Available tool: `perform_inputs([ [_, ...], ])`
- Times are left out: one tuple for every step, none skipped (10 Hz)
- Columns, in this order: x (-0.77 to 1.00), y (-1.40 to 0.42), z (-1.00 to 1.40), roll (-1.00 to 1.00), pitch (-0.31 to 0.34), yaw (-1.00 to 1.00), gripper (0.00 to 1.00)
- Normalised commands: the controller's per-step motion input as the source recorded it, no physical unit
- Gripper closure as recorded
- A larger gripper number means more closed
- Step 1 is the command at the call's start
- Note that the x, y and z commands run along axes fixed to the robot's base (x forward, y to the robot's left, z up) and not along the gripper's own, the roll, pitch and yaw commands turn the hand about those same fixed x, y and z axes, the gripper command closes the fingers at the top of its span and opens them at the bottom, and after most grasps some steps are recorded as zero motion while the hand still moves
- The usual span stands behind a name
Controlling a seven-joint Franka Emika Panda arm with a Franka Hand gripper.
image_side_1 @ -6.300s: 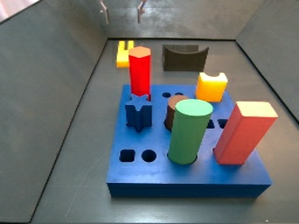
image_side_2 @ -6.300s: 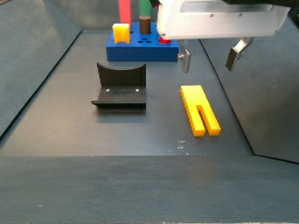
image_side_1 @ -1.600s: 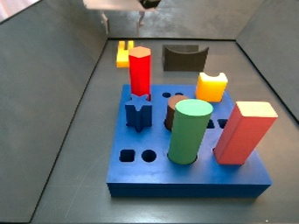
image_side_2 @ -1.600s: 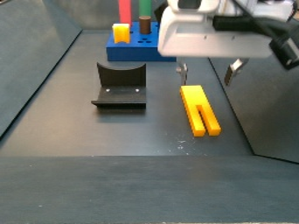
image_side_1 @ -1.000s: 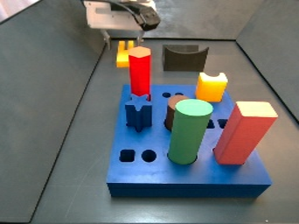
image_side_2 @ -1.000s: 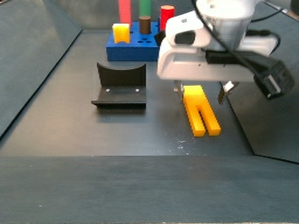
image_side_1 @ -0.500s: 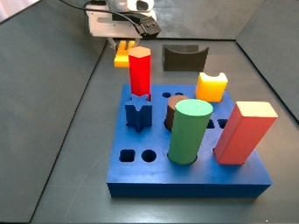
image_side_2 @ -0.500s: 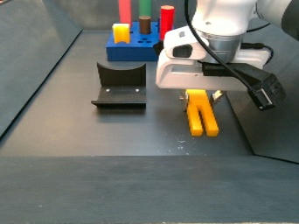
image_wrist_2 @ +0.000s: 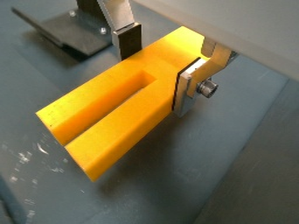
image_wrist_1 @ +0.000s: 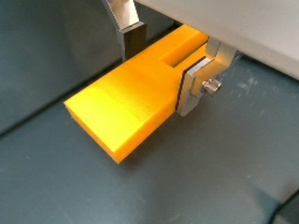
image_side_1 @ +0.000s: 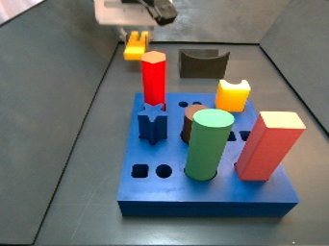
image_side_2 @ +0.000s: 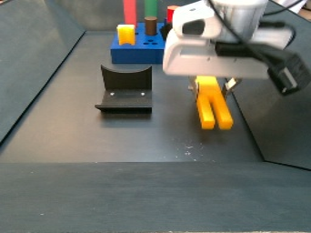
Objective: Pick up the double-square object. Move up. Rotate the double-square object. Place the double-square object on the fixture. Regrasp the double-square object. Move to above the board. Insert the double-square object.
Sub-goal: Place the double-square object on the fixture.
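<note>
The double-square object [image_side_2: 215, 103], a long yellow-orange block with a slot between two prongs, hangs level just above the dark floor, held near its middle. My gripper [image_side_2: 212, 84] is shut on it; in both wrist views the dark pads press its two long sides [image_wrist_1: 162, 68] [image_wrist_2: 156, 66]. In a side view the object [image_side_1: 135, 45] shows under the gripper [image_side_1: 137, 32] at the far end, beyond the blue board [image_side_1: 206, 187]. The dark fixture [image_side_2: 125, 88] stands on the floor beside the object, apart from it; a corner of the fixture [image_wrist_2: 68, 31] shows in a wrist view.
The board [image_side_2: 148, 52] carries a tall red peg [image_side_1: 153, 79], a green cylinder [image_side_1: 209, 144], a red block [image_side_1: 268, 146], a short yellow peg [image_side_1: 233, 94] and a blue star peg [image_side_1: 153, 123]. Grey walls enclose the floor on both sides.
The gripper has risen with the double-square object in it; half a second ago the object lay on the floor, now it hangs above it.
</note>
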Motion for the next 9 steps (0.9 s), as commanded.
perform_inputs([
  [0.0,0.0,1.0,0.0,0.0,0.0,1.0],
  [0.01,0.0,1.0,0.0,-0.015,0.0,1.0],
  [0.0,0.0,1.0,-0.01,0.008,0.0,1.0],
  [0.0,0.0,1.0,-0.02,0.018,0.0,1.0],
  [-0.01,-0.01,1.0,-0.03,0.022,0.01,1.0],
  [-0.01,-0.01,1.0,-0.04,0.024,0.01,1.0],
  [-0.01,-0.01,1.0,-0.05,0.021,0.01,1.0],
  [-0.01,-0.01,1.0,-0.05,0.022,0.01,1.0],
  [-0.01,-0.02,0.94,-0.06,0.025,0.01,1.0],
])
